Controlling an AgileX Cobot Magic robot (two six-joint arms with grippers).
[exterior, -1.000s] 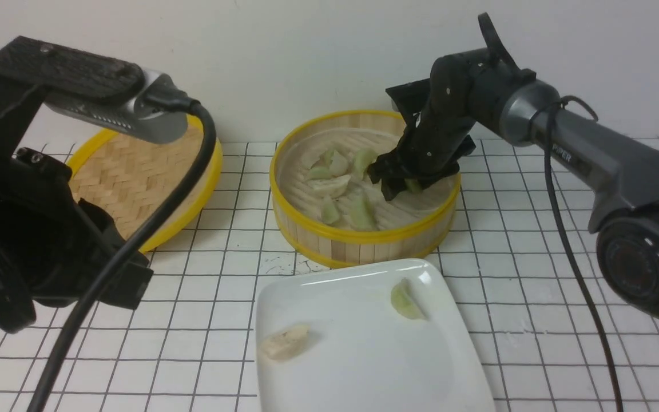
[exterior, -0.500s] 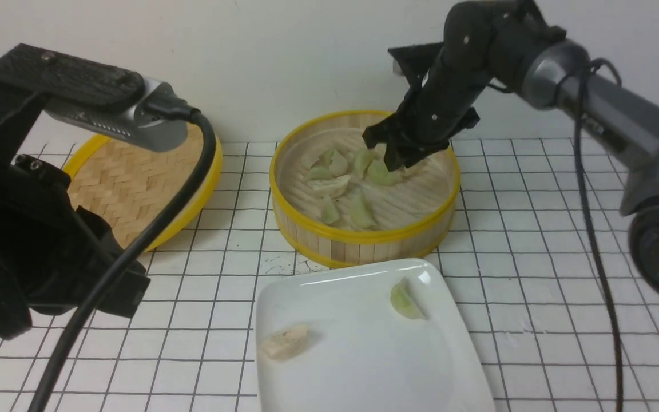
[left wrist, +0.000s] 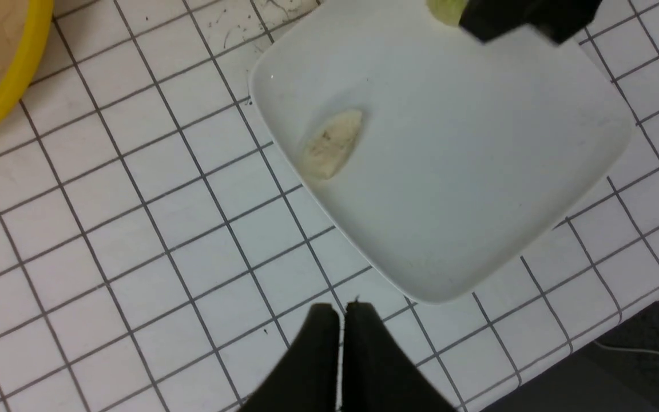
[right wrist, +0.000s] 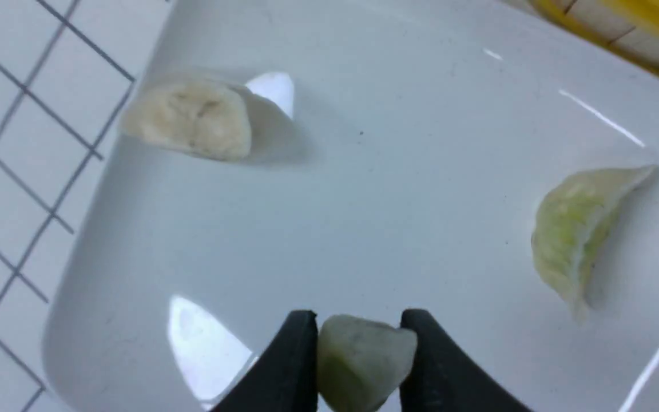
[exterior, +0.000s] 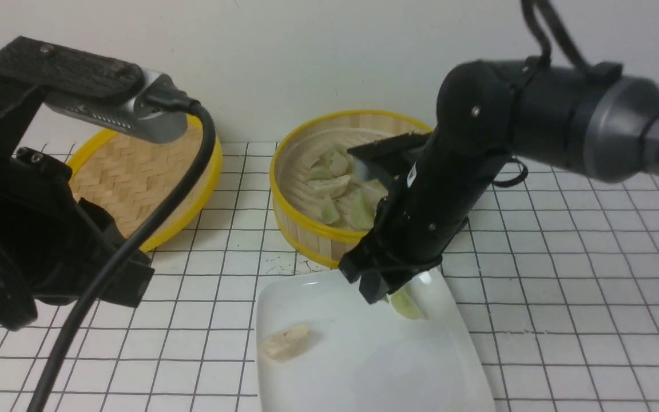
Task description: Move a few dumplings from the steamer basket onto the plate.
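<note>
Fingers of the right arm [right wrist: 292,366] pinch a pale green dumpling [right wrist: 361,355] over the plate [right wrist: 364,217]. Just beside them lies a second green dumpling [right wrist: 578,229]; a beige dumpling [right wrist: 192,117] rests farther to their left. Behind them, the steamer basket [exterior: 309,240] holds more dumplings [exterior: 329,186]. Fingers of the left arm [left wrist: 318,343] are pressed together, empty, above the surface [left wrist: 135,229] near the plate's edge.

Grid-lined white table [exterior: 564,286], steamer basket [exterior: 312,243] at back, woven lid [exterior: 129,177] left, plate [exterior: 364,355] in front
</note>
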